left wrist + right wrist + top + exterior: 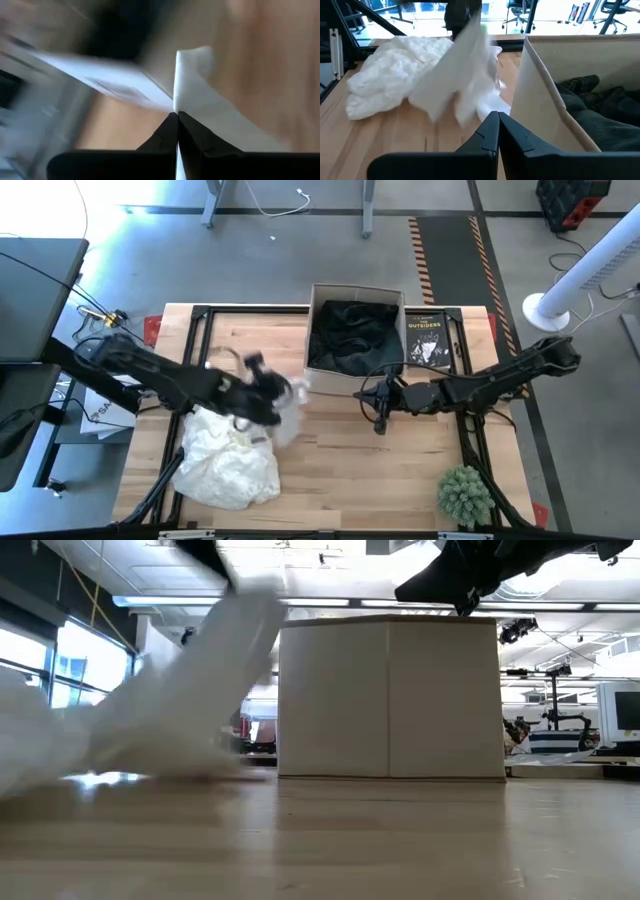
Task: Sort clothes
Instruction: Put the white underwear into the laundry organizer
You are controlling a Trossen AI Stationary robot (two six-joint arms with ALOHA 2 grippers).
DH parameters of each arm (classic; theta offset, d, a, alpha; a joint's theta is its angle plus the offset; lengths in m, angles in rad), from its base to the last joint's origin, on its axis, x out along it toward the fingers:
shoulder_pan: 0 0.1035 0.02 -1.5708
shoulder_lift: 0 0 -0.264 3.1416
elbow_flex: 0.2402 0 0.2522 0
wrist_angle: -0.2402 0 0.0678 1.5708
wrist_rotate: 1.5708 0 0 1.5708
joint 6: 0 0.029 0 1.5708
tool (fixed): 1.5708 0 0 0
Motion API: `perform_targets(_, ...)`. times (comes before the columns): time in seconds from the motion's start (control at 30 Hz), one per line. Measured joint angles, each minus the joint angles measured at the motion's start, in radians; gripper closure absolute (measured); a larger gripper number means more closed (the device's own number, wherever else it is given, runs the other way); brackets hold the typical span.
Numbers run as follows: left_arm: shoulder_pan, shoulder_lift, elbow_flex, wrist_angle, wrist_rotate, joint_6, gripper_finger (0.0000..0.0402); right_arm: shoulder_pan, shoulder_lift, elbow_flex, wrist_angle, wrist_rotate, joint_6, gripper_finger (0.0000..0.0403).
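Black book [428, 338] titled "OUTSIDERS" beside a cardboard box [355, 292] of dark clothes [352, 338]; pale wooden table [380, 470]; left gripper [270, 392] pinches white garment [288, 408]; right gripper [380, 423] closed, empty.

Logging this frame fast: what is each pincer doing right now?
Left pincer: shut on a white fabric garment, lifted beside the white pile.
Right pincer: shut, empty, beside the cardboard box.

Bright, even ceiling light; the white garment [190, 690] smears with motion blur (left wrist view least).
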Motion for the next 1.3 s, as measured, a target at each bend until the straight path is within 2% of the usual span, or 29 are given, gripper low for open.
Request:
perform_targets(0.13, 0.022, -0.074, 0.165, 0.035, -0.346, 0.182, 0.0401, 0.0, 0.0, 0.0, -0.001, 0.001, 0.0, 0.0402)
perform_targets(0.17, 0.036, -0.09, 0.203, 0.086, -0.405, 0.257, 0.0401, 0.0, 0.0, 0.0, 0.0, 0.0, 0.0, 0.0402)
perform_targets(0.23, 0.084, -0.116, 0.266, 0.233, -0.416, 0.446, 0.0401, 0.0, 0.0, 0.0, 0.0, 0.001, 0.0, 0.0402)
perform_targets(0.3, 0.147, -0.127, 0.302, 0.431, -0.299, 0.635, 0.0401, 0.0, 0.0, 0.0, 0.0, 0.0, -0.001, 0.0402)
perform_targets(0.4, 0.254, -0.123, 0.314, 0.723, -0.022, 0.815, 0.0401, -0.001, 0.0, 0.0, 0.0, 0.006, -0.002, 0.0402)
perform_targets(0.5, 0.364, -0.103, 0.317, 0.964, 0.209, 0.859, 0.0401, -0.001, 0.0, 0.001, 0.0, 0.008, -0.003, 0.0402)
perform_targets(0.6, 0.465, -0.07, 0.319, 1.067, 0.378, 0.776, 0.0401, -0.001, 0.0, 0.001, -0.001, 0.008, -0.003, 0.0402)
perform_targets(0.73, 0.567, -0.005, 0.316, 1.06, 0.559, 0.598, 0.0401, -0.001, 0.0, 0.001, -0.003, 0.008, -0.003, 0.0402)
perform_targets(0.87, 0.639, 0.057, 0.316, 1.059, 0.677, 0.442, 0.0401, -0.001, 0.0, 0.001, -0.01, 0.008, -0.003, 0.0402)
perform_targets(1.1, 0.699, 0.171, 0.316, 0.955, 0.773, 0.32, 0.0401, -0.001, 0.0, 0.001, -0.026, 0.008, -0.001, 0.0402)
perform_targets(1.3, 0.7, 0.292, 0.316, 0.681, 0.765, 0.355, 0.0401, -0.001, 0.0, 0.001, -0.032, 0.008, 0.0, 0.0402)
